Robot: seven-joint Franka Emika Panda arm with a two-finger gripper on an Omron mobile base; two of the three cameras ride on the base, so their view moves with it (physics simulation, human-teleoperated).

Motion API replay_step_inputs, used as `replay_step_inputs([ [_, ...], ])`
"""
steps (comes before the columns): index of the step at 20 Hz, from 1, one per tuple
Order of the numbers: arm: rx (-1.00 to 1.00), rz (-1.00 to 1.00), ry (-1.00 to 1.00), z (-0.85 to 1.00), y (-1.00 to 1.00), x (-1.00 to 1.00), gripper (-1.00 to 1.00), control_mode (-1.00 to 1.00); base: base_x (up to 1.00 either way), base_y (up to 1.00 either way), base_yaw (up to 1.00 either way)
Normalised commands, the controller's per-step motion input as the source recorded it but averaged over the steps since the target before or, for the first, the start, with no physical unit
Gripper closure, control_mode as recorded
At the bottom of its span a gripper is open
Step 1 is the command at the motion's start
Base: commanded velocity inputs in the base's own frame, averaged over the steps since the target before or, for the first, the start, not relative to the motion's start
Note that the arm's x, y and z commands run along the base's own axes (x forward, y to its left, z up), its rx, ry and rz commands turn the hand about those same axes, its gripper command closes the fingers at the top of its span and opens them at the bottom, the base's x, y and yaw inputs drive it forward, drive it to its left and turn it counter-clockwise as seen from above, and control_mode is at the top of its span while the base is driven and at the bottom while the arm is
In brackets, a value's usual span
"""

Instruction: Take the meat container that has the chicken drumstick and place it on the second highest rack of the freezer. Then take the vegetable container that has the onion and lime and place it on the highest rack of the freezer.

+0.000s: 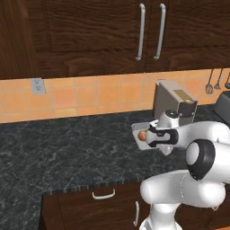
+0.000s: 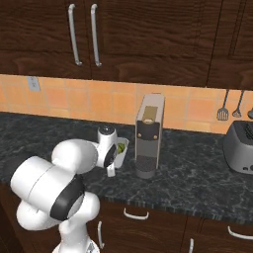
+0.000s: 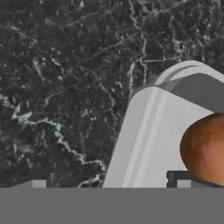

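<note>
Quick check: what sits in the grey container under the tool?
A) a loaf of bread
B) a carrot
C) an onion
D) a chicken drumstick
C: a round reddish-brown onion lies in the container; the right base view shows a green lime there too.

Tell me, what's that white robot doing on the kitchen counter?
The robot's open gripper hangs over a grey container on the dark counter, beside the coffee machine. Inside the container sit a reddish-brown onion and a green lime. The fingers aren't holding anything yet; one tip sits over the container's floor, next to the onion. It looks like it's lining up to grab the container's edge.
</note>
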Motion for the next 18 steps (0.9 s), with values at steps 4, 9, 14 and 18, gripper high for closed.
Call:
replay_step_inputs([
  [4, 0.00, 0.00, 0.00, -0.23, 0.00, 0.31, 1.00, -1.00, 0.00, 0.00, 0.00],
  [9, 0.00, 0.00, 0.00, -0.13, 0.00, 0.11, 1.00, -1.00, 0.00, 0.00, 0.00],
  [14, 0.00, 0.01, 0.00, 0.11, 0.03, -0.24, 1.00, -1.00, 0.00, 0.00, 0.00],
  [18, 0.00, 0.06, -0.13, 0.73, 0.19, -0.64, 1.00, -1.00, 0.00, 0.00, 0.00],
])
